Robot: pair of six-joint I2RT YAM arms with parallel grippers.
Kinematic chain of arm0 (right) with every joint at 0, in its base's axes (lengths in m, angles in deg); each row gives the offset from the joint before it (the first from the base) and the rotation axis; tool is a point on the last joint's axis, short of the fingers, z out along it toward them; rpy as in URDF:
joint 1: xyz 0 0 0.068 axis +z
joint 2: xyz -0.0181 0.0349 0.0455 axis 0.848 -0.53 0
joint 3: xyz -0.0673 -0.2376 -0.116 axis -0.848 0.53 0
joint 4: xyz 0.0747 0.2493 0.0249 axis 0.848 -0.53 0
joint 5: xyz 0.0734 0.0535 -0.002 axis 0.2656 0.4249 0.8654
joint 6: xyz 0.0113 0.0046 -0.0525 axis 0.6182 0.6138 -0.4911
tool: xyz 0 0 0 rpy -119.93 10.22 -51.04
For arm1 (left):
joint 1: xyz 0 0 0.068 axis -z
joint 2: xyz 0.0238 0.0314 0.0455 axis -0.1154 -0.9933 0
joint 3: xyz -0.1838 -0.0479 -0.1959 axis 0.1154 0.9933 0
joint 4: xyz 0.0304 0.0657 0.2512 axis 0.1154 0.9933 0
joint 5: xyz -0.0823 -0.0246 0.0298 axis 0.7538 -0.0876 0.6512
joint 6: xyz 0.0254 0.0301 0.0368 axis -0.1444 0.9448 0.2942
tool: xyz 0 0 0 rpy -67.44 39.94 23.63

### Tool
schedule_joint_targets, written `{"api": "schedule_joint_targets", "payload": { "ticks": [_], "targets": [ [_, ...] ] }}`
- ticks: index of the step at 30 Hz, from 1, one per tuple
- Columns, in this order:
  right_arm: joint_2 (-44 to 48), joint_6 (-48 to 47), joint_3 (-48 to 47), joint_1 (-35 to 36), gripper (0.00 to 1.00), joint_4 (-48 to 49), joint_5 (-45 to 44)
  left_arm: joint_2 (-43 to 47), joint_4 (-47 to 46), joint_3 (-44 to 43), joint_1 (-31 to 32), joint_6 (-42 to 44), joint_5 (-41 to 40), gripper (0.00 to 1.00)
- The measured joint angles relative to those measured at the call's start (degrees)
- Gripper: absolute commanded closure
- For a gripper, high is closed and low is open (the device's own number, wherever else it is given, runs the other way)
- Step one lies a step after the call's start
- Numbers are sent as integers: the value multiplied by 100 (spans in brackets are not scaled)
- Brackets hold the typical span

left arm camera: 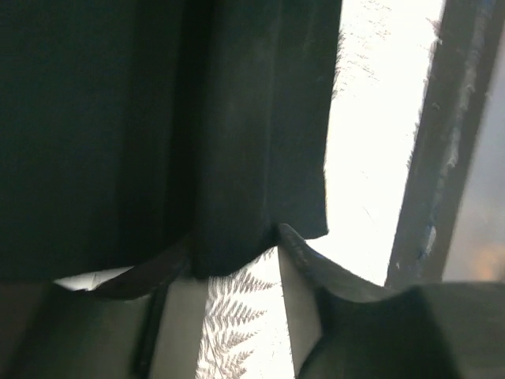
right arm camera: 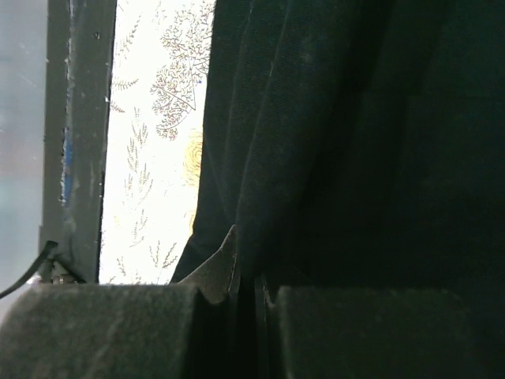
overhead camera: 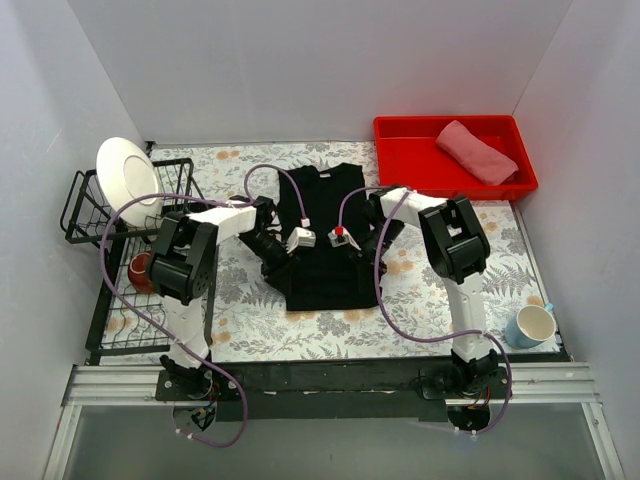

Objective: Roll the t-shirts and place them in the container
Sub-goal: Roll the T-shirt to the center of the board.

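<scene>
The left gripper [left arm camera: 233,268] has its fingers [left arm camera: 316,292] partly apart, and fern-printed cloth [overhead camera: 260,330] shows through the gap between them. The edge of the black shirt [overhead camera: 320,200] lies across their tips, but they do not clamp it. The right gripper [right arm camera: 248,284] has its fingers [right arm camera: 110,332] drawn close together, with a fold of the black shirt pinched between the pads.

The black shirt lies spread on the cloth, left of the bin [overhead camera: 410,165] and nearer to the arms than it. Its neck is at the far end and its hem at the near end. The two grippers sit low over its near half. The left one is at the edge away from the bin and the right one at the edge toward the bin.

The pink shirt [overhead camera: 478,150] lies rolled up inside the bin, toward its right end.

A mug [overhead camera: 530,325] stands well nearer than the bin, at the cloth's right edge. A wire rack [overhead camera: 75,205] stands far to the left of the bin, with a white plate [overhead camera: 125,178] on edge in it. A red-brown cup [overhead camera: 140,270] sits in the rack, nearer than the plate.
</scene>
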Motion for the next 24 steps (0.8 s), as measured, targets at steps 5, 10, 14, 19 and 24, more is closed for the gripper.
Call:
{"api": "schedule_joint_targets", "payload": {
  "ticks": [5, 10, 14, 19, 24],
  "targets": [
    [-243, 116, -337, -52, 29, -323, 15, 817, -686, 483, -140, -507, -616, 52],
    [-286, 396, -925, -66, 5, -754, 11, 2181, -1327, 835, -153, -774, -807, 34],
    [-74, 533, -1176, -153, 1, -337, -247, 3600, -1943, 1377, 446, -802, -951, 25],
    [1263, 951, -422, -391, 2, 514, -708, 4413, -2938, 2649, 1567, -811, -1211, 23],
    [3042, 1578, 981, -505, 1, 1799, -1222, 3985, -3967, 3536, 1904, -1014, -1923, 22]
  ]
}}
